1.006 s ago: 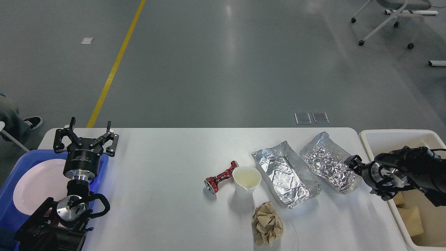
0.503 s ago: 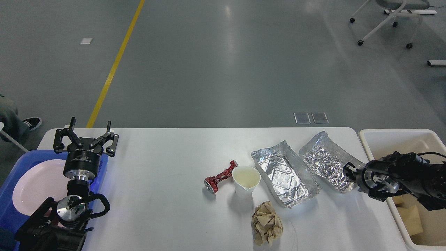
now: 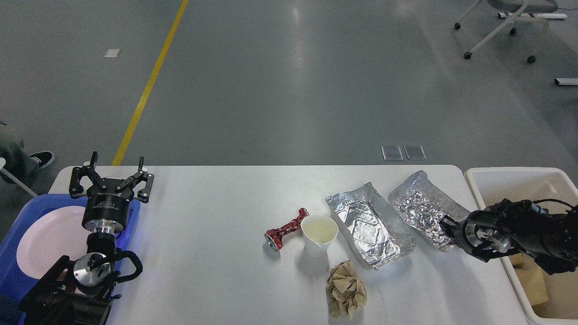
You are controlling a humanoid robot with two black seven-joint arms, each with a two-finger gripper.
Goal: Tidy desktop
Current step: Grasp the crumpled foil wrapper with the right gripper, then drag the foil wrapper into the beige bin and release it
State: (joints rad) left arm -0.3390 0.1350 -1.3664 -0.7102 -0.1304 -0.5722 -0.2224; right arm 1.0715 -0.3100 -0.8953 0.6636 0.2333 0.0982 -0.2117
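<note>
White tabletop (image 3: 216, 253) fills the lower frame between a blue tray (image 3: 18, 253) on the left and a beige bin (image 3: 496, 174) on the right. Left end effector (image 3: 110, 174) spread wide above the tray's far corner. Right end effector (image 3: 447, 225) at the near end of the right foil tray (image 3: 422, 205); its opening cannot be told. Cup (image 3: 319, 234), crushed red can (image 3: 285, 230), second foil tray (image 3: 368, 230) and paper wad (image 3: 346, 289) lie mid-table

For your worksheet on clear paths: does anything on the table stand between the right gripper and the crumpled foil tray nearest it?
Nothing visible does. The right gripper is at the near end of the crumpled foil tray.
</note>
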